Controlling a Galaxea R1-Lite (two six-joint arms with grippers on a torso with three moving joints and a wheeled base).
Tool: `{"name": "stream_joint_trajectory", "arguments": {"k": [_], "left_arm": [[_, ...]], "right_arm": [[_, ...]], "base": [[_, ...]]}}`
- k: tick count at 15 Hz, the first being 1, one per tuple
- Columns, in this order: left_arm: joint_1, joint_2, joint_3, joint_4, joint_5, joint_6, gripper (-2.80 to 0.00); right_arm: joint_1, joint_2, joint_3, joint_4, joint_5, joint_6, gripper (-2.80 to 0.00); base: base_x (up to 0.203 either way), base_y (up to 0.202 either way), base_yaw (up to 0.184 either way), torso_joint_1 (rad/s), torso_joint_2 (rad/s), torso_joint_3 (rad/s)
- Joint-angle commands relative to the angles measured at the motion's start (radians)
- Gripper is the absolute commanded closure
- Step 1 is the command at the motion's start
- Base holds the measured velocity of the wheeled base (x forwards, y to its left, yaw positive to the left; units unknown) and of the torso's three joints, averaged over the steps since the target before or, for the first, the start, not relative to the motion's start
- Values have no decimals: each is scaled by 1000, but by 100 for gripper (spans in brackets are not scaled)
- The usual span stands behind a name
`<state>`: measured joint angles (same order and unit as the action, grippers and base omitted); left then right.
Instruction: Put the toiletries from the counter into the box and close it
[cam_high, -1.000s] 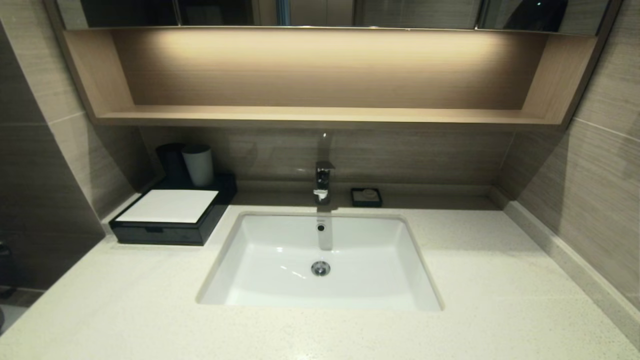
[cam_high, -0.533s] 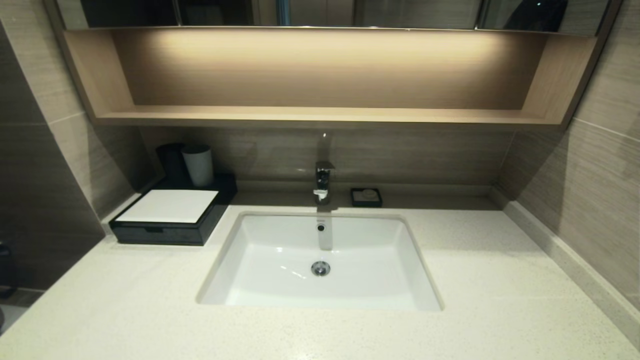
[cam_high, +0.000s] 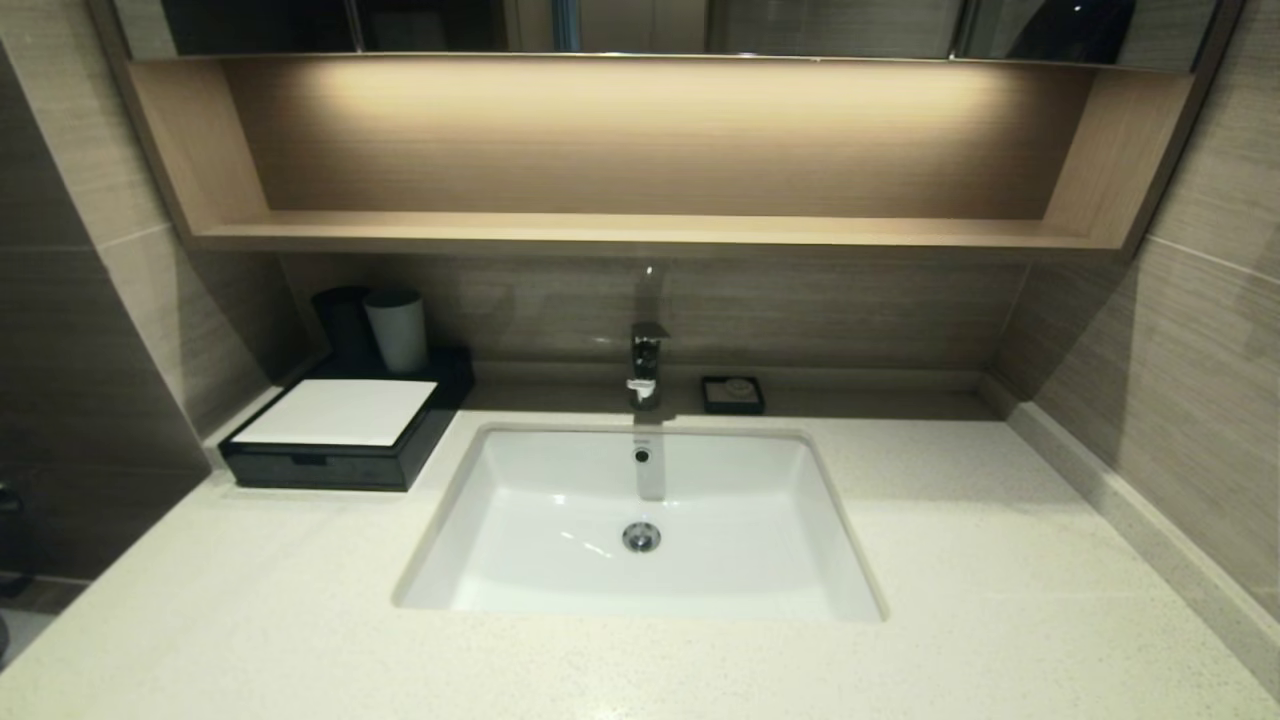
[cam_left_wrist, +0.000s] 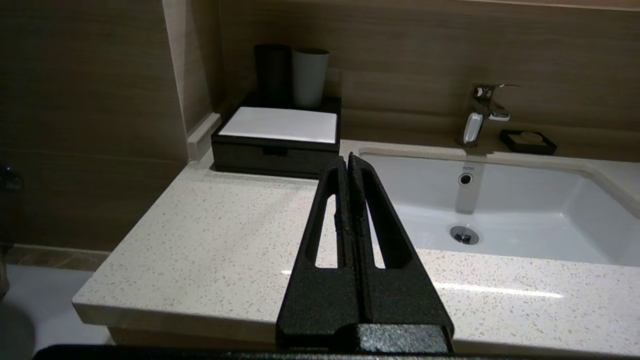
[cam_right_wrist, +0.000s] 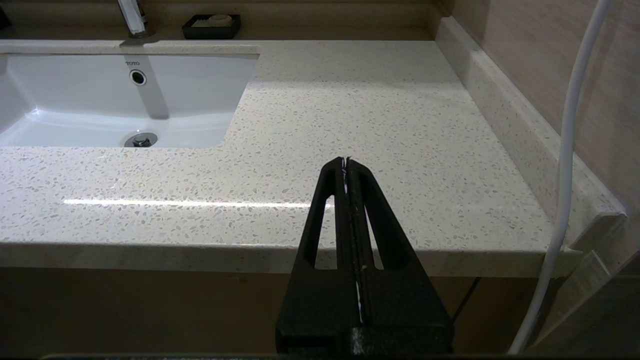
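Nothing was seen to have shifted on the counter (cam_high: 250, 600) across the head views. Left gripper (cam_left_wrist: 347, 159) was held pinched together before the counter's front edge, with the box (cam_left_wrist: 278, 140), drawer shut, beyond its tips. Right gripper (cam_right_wrist: 346, 161) was pressed together too, bare counter beyond it. Soap was visible in a small dish by the tap.

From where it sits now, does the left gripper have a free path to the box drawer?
Probably yes: the shut left gripper is pulled back before the counter, and only bare stone shows between it and the closed box.
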<state>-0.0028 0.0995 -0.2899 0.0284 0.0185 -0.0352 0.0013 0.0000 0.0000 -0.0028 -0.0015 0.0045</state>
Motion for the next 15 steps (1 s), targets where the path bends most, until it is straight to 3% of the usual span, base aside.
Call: {"name": "stream_joint_trajectory", "arguments": {"k": [1,3,10,15], "left_arm": [[0,-34,58,-66,-12,1,0],[0,-46,101,-155,-16,4,0],[1,-96,233,-259,-40,7,0],[0,-96,311,-373,-40,54,0]], "right_arm": [[0,0,2,0,0,0,0],[0,0,2,-1,0,0,0],[0,0,2,0,0,0,0],[0,0,1,0,0,0,0]], "base": [[0,0,0,0,0,0],[0,0,0,0,0,0],[0,0,0,0,0,0],[0,0,0,0,0,0]]}}
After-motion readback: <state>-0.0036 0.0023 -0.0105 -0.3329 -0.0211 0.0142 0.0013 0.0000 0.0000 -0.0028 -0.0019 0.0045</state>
